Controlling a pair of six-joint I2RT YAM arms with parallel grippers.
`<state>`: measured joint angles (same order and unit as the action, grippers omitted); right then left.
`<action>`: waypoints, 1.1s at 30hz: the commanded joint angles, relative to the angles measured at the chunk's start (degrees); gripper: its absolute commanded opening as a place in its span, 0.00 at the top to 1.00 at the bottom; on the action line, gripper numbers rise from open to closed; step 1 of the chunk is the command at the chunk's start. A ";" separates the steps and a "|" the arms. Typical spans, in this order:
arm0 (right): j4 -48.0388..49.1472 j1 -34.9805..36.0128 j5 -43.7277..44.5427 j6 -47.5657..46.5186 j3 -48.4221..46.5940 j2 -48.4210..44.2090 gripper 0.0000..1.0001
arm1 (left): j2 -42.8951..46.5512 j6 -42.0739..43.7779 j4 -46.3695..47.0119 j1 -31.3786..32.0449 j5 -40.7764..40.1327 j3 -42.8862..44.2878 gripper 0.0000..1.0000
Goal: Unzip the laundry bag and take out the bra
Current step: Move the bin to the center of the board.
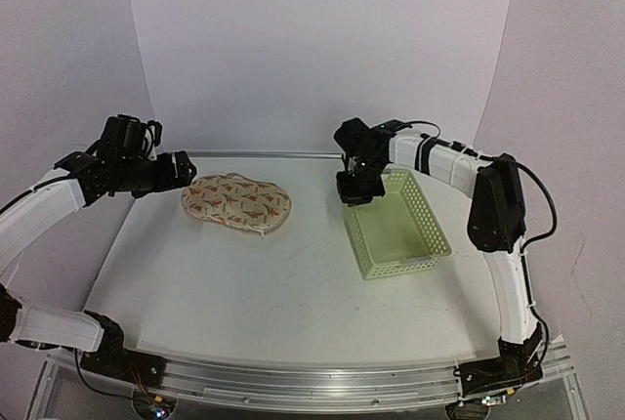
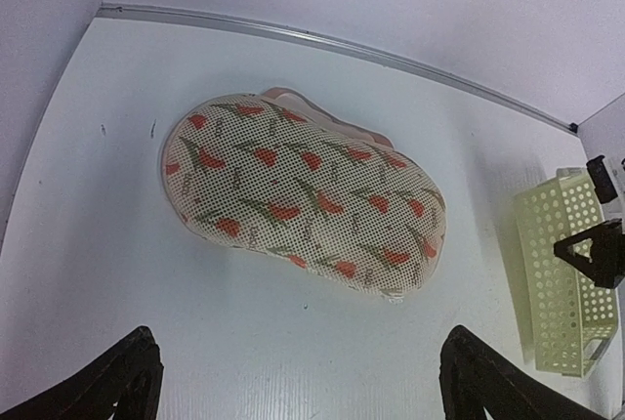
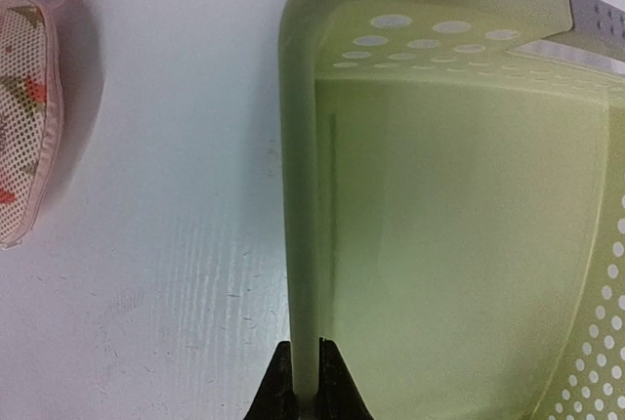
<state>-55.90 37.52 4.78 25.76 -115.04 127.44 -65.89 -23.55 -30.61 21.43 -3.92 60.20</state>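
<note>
The laundry bag [image 1: 236,202] is a domed cream pouch with red-and-green motifs, lying closed on the white table at the back left. It fills the middle of the left wrist view [image 2: 303,195]. A pink edge [image 2: 293,98] shows along its far rim, and I cannot tell whether that is the bra. My left gripper [image 1: 186,171] hovers open and empty just left of the bag, its fingers [image 2: 132,371] spread wide. My right gripper [image 1: 354,190] is shut on the left wall of the pale green basket [image 3: 298,147]. The bag's end shows at the left edge of the right wrist view [image 3: 24,117].
The green perforated basket [image 1: 395,234] stands right of the bag with nothing in it and also shows in the left wrist view [image 2: 557,273]. A metal strip [image 1: 264,154] marks the table's back edge under the white backdrop.
</note>
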 commanded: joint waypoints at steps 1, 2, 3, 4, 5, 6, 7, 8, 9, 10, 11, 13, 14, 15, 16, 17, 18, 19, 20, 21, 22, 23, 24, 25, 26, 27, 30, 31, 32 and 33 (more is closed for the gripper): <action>-3.32 1.73 -1.10 2.25 -8.67 4.30 1.00 | 1.11 0.69 0.04 -0.16 -0.91 1.11 0.00; -3.55 1.97 -1.34 2.92 -10.04 5.39 1.00 | 1.05 0.76 0.03 -0.16 -0.83 1.20 0.00; -3.83 2.14 -1.68 3.50 -11.11 5.99 1.00 | 0.86 0.78 -0.03 -0.16 -0.75 1.29 0.00; -4.00 2.40 -1.96 4.11 -12.13 6.73 1.00 | 0.78 0.83 -0.06 -0.16 -0.59 1.38 0.00; -4.22 2.64 -2.36 4.46 -13.00 7.54 1.00 | 0.64 0.87 -0.06 -0.16 -0.41 1.50 0.00; -4.30 2.91 -2.66 4.89 -13.90 8.42 1.00 | 0.53 0.87 -0.09 -0.16 -0.31 1.50 0.00; -4.30 3.22 -3.00 5.24 -14.62 9.04 1.00 | 0.43 0.95 -0.07 -0.16 -0.23 1.49 0.00; -4.32 3.38 -3.53 5.53 -15.42 9.78 1.00 | 0.28 0.96 -0.06 -0.16 -0.19 1.57 0.00; -4.31 3.57 -3.96 5.87 -16.25 10.53 1.00 | 0.17 1.03 -0.06 -0.16 -0.12 1.66 0.00; -4.33 3.75 -4.20 6.07 -16.93 11.23 1.00 | -0.06 1.11 -0.06 -0.16 -0.12 1.64 0.00; -4.41 3.94 -4.21 6.30 -17.44 11.82 1.00 | -0.30 1.21 -0.06 -0.16 -0.05 1.59 0.00; -4.32 3.98 -3.86 6.68 -17.97 12.41 1.00 | -0.78 1.39 -0.06 -0.15 0.12 1.60 0.00; -4.23 4.01 -3.71 6.71 -18.21 12.60 0.99 | -0.96 1.40 -0.06 -0.16 0.18 1.58 0.00; -4.30 3.98 -3.52 6.82 -18.28 12.80 0.98 | -1.14 1.40 -0.06 -0.16 0.23 1.63 0.00; -4.15 3.97 -3.44 6.85 -18.37 12.91 0.97 | -1.28 1.40 -0.06 -0.16 0.23 1.59 0.00; -4.13 3.97 -3.31 6.84 -18.44 13.00 0.96 | -1.53 1.48 0.00 -0.16 0.23 1.69 0.00; -4.09 3.99 -3.24 6.88 -18.39 13.01 0.95 | -1.71 1.53 -0.05 -0.16 0.23 1.74 0.00; -4.06 4.01 -3.22 6.91 -18.44 12.95 0.94 | -1.90 1.57 -0.01 -0.16 0.30 1.76 0.00; -3.98 3.97 -3.20 7.02 -18.35 12.86 0.92 | -2.03 1.53 0.00 -0.16 0.32 1.83 0.00; -3.83 3.97 -3.27 6.99 -18.30 12.73 0.91 | -2.18 1.43 0.03 -0.16 0.40 1.97 0.00; -3.74 3.97 -3.28 7.14 -18.28 12.60 0.90 | -2.29 1.22 0.00 -0.16 0.47 1.94 0.00; -3.60 3.97 -3.24 7.19 -18.24 12.39 0.88 | -2.39 1.08 0.02 -0.16 0.73 1.95 0.00; -3.48 4.02 -3.08 7.28 -18.27 12.15 0.85 | -2.48 0.98 0.02 -0.16 0.95 1.97 0.00; -3.41 3.97 -2.88 7.33 -18.26 11.83 0.83 | -2.63 0.82 0.02 -0.16 1.09 2.01 0.00; -3.33 3.97 -2.73 7.37 -18.28 11.53 0.80 | -2.81 0.67 0.02 -0.16 1.23 2.02 0.00; -3.26 3.97 -2.63 7.38 -18.32 11.27 0.76 | -2.90 0.53 0.00 -0.16 1.21 2.04 0.00; -3.25 3.98 -2.37 7.59 -18.77 10.11 0.71 | -3.34 0.44 0.02 -0.14 0.96 2.12 0.00; -3.23 3.97 -2.26 7.68 -18.76 9.39 0.68 | -3.57 0.50 0.02 -0.16 0.82 2.31 0.00; -3.20 3.97 -2.23 7.72 -18.65 8.53 0.67 | -3.81 0.56 0.02 -0.16 0.51 2.29 0.00; -3.23 3.97 -2.27 7.71 -18.46 7.54 0.66 | -4.29 0.65 0.02 -0.16 0.22 2.43 0.00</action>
<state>-60.58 41.19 1.93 33.04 -131.15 140.33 -69.28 -22.74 -31.03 21.43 -3.18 60.23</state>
